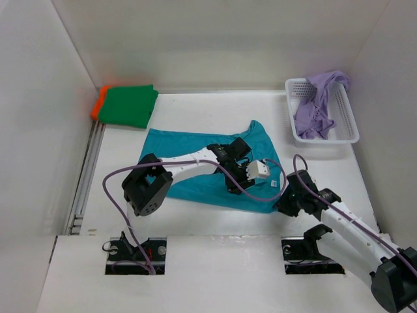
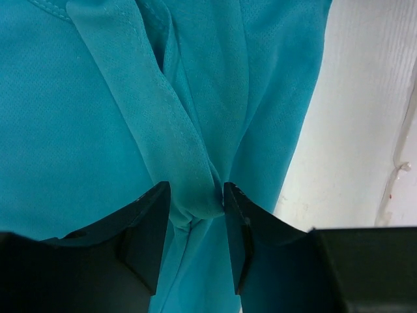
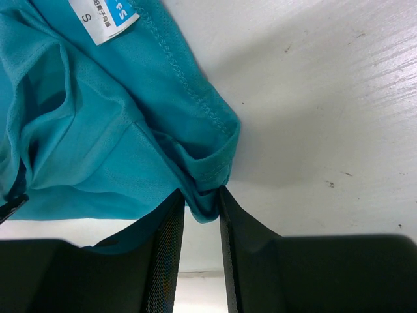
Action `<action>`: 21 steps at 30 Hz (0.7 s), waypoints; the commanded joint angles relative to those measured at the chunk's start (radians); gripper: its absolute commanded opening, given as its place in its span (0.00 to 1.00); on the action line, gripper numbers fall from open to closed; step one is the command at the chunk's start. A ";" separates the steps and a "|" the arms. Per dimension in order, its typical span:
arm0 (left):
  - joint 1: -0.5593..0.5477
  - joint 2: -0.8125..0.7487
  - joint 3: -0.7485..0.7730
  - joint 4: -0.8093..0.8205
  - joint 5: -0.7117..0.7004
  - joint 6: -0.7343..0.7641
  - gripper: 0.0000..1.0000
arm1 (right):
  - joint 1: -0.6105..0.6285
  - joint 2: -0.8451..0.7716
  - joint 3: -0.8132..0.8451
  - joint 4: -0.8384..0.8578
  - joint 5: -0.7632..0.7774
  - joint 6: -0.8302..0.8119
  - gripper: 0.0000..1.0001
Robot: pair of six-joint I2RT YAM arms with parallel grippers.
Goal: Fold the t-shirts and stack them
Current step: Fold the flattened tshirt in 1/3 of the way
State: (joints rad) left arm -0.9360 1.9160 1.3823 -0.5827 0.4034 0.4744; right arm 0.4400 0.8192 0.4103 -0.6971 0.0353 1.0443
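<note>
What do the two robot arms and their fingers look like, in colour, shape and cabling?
Both arms have white tube-like links joined by bulky black joint housings: the left arm and the right arm. A purple cable loops loosely along each. The left fingers and right fingers are flat, matt black wedges, narrowing to the tips. No markings show.

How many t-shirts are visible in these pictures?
4. The orange shirt lies under the green shirt at the back left. The teal shirt is in the centre. The lavender shirt is in the basket. More may be hidden underneath.
</note>
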 commanded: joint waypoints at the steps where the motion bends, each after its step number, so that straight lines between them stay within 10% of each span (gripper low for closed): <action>1: 0.003 0.008 0.047 0.014 0.009 -0.008 0.36 | 0.002 0.000 -0.004 0.034 0.021 0.011 0.32; 9: 0.030 0.034 0.076 0.018 -0.009 -0.039 0.13 | 0.002 0.005 -0.004 0.034 0.020 0.010 0.30; 21: 0.096 0.081 0.090 0.023 -0.087 -0.112 0.10 | 0.002 0.028 0.005 0.034 0.028 0.013 0.13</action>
State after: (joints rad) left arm -0.8398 1.9884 1.4361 -0.5774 0.3370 0.3908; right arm 0.4400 0.8459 0.4099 -0.6888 0.0387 1.0473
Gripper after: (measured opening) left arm 0.100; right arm 0.132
